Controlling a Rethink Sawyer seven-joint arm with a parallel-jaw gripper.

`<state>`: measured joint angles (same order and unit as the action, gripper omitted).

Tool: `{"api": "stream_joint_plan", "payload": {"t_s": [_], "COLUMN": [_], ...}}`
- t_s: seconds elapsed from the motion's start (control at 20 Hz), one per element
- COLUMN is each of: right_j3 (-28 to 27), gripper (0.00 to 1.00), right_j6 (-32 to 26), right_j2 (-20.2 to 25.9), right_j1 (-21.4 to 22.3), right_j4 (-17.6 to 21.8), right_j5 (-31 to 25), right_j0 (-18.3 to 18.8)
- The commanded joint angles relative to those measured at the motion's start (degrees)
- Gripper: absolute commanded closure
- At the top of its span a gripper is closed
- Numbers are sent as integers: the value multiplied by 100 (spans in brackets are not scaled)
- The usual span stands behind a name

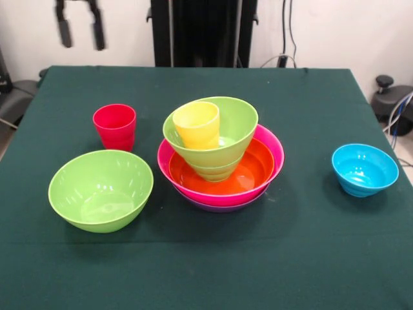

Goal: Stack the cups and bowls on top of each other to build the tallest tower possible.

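Note:
The tower stands mid-table: a purple bowl (219, 207) lowest, then a hot pink bowl (273, 146), an orange bowl (257, 171) and a lime green bowl (242, 123) that tilts on a smaller lime green bowl (219, 173). A yellow cup (197, 126) sits inside the top green bowl. A red cup (115, 126) stands upright to the left. A large lime green bowl (100, 190) lies front left. A sky blue bowl (364, 169) lies at the right. The orange cup is out of view. My gripper (80, 29) hangs open and empty at the top left, far from everything.
The table (310, 258) has a dark green cloth. The black pedestal (203, 32) stands behind its far edge. Cables and a black fixture (390, 97) lie off the right side, and dark equipment (16, 97) off the left.

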<state>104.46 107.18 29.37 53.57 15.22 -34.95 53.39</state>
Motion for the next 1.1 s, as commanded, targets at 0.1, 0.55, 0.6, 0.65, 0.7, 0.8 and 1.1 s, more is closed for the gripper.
{"api": "stream_joint_plan", "payload": {"t_s": [0.1,0.55,0.6,0.65,0.7,0.8,1.1], "right_j3": [-136,-387,-418,-413,-408,-427,-790], "gripper": [0,0,0,0,0,0,0], "right_j6": [-1511,-1183,-1188,-1150,-1112,-1089,-1319], "right_j2": [362,485,521,537,553,583,733], "right_j1": [-853,-1047,-1051,-1023,-995,-910,-1072], "right_j4": [975,1180,1165,1132,1100,1045,1019], "right_j5": [-417,-493,-549,-581,-612,-714,-1120], "right_j0": [-3,-73,-70,-80,-91,-107,-6]}}
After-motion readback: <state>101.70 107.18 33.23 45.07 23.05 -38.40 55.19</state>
